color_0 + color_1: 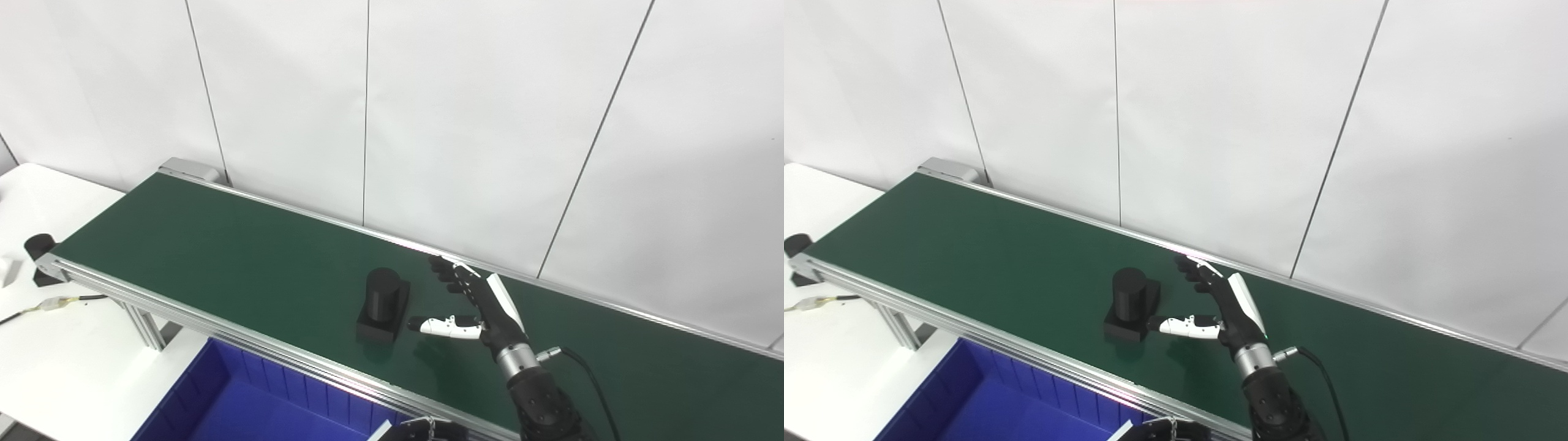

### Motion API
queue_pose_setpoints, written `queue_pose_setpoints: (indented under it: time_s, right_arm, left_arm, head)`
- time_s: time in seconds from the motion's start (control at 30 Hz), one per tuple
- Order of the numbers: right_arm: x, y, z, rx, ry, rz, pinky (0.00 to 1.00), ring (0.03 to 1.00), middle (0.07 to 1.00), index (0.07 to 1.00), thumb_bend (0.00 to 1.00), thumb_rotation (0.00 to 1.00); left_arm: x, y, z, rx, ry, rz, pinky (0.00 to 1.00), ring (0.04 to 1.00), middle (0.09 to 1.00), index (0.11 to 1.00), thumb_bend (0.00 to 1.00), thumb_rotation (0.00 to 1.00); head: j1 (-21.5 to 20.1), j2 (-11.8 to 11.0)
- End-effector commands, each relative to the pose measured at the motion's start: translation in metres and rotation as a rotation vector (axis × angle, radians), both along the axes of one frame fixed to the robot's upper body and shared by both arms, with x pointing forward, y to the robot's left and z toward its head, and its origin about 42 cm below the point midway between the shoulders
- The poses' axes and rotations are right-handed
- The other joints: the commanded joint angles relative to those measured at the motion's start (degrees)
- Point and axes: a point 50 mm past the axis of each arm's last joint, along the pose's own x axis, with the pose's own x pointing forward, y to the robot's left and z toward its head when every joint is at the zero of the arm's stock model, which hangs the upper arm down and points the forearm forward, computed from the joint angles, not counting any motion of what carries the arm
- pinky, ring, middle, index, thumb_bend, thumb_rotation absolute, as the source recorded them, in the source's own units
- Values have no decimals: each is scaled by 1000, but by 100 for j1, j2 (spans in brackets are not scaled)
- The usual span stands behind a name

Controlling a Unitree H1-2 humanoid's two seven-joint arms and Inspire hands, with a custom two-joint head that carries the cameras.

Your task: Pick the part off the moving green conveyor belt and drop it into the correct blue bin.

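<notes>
While fingers spread, right hand (484, 306) hovers just beside part (383, 304).

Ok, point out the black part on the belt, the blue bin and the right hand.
black part (384, 294), left eye view, side of its round post.
blue bin (269, 376), left eye view, ribbed inner wall.
right hand (484, 303), left eye view, back of the hand.

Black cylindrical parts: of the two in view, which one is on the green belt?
The black cylinder on a square base, mid-belt beside the open right hand. The other black part sits off the belt's left end.
</notes>
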Motion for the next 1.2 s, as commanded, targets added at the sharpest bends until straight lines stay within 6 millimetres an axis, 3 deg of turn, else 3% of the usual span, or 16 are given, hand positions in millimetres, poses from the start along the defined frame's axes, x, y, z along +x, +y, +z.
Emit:
queue_pose_setpoints:
  time_s: [0.0,0.37,0.73,0.87,0.9,1.03,1.07,1.1,1.17]
  right_arm:
    - [9,20,32,48,-113,40,793,823,824,827,831,252]
    - [9,33,22,-33,-92,64,756,824,829,832,821,259]
    - [10,41,9,-123,-80,85,810,855,844,851,802,263]
    - [11,41,2,-134,-80,64,786,841,838,846,775,209]
    - [11,40,0,-116,-89,45,710,775,797,805,769,117]
    - [8,39,-4,-37,-127,-39,568,637,706,709,766,8]
    - [8,39,-5,-23,-140,-61,472,540,619,622,635,4]
    - [8,38,-6,-1,-152,-81,423,491,574,577,567,2]
    - [8,36,-5,28,-169,-99,412,449,524,526,514,0]
  left_arm:
    - [7,-11,11,-23,-60,-12,611,723,781,851,972,338]
    - [4,-11,13,-21,-70,-20,618,727,778,848,961,313]
    - [0,-12,14,-40,-69,-20,617,720,774,843,961,304]
    - [-1,-12,15,-43,-71,-18,624,722,774,843,961,305]
    - [-2,-12,15,-46,-72,-15,621,720,774,841,969,311]
    - [-4,-12,16,-49,-75,-17,621,723,777,844,964,311]
    - [-4,-11,16,-49,-75,-17,620,723,779,847,967,317]
    - [-4,-11,16,-50,-76,-15,620,723,779,848,968,319]
    - [-4,-11,16,-52,-77,-12,613,721,778,849,971,317]
  head:
    - [-11,7]
    - [-23,31]
    - [-38,59]
    - [-52,87]
    - [-59,100]
    - [-92,136]
    - [-92,136]
    - [-117,157]
    - [-134,169]
